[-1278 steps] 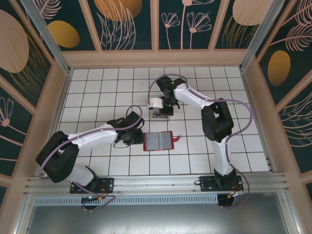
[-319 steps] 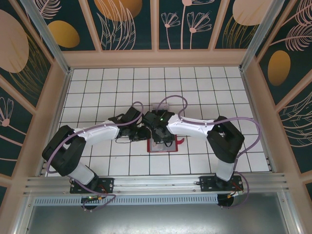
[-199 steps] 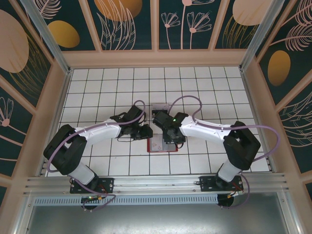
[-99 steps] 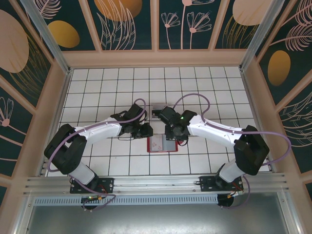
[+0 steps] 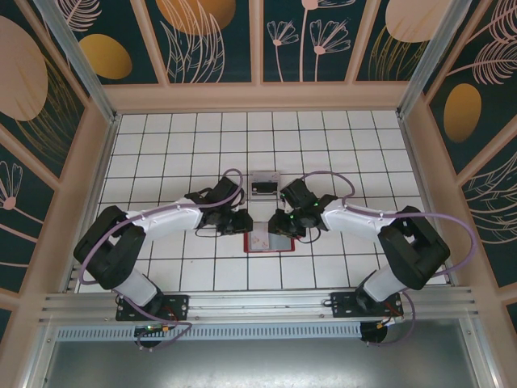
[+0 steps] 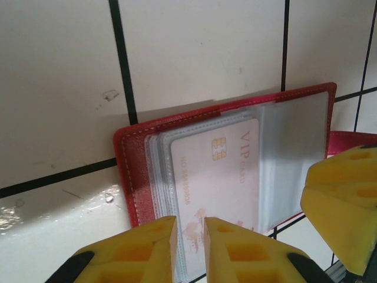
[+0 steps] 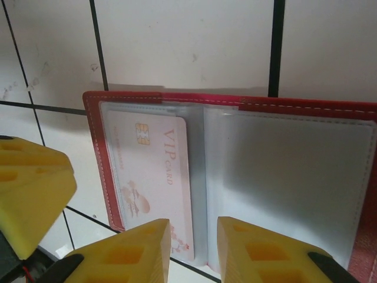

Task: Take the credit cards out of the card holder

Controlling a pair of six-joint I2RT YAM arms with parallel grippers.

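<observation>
1. Top external view: the card holder (image 5: 262,242) lies open on the tiles between both grippers, and a credit card (image 6: 215,177) is still in its pocket.
2. The right gripper (image 5: 288,225) has slid off the holder to its right side, jaws a little apart.
3. The left gripper (image 6: 189,236) sits at the left edge, nearly pressed together; whether it pinches anything I cannot tell.
4. Pulling the card out looks like the next step.

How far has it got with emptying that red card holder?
Done: the holder lies open, and something dark, likely a card, sits in the tray. In hand: the left hand and right hand are over the holder, the right one straddling the VIP card's corner. Left: that card is in its pocket, not yet pulled out.
</observation>
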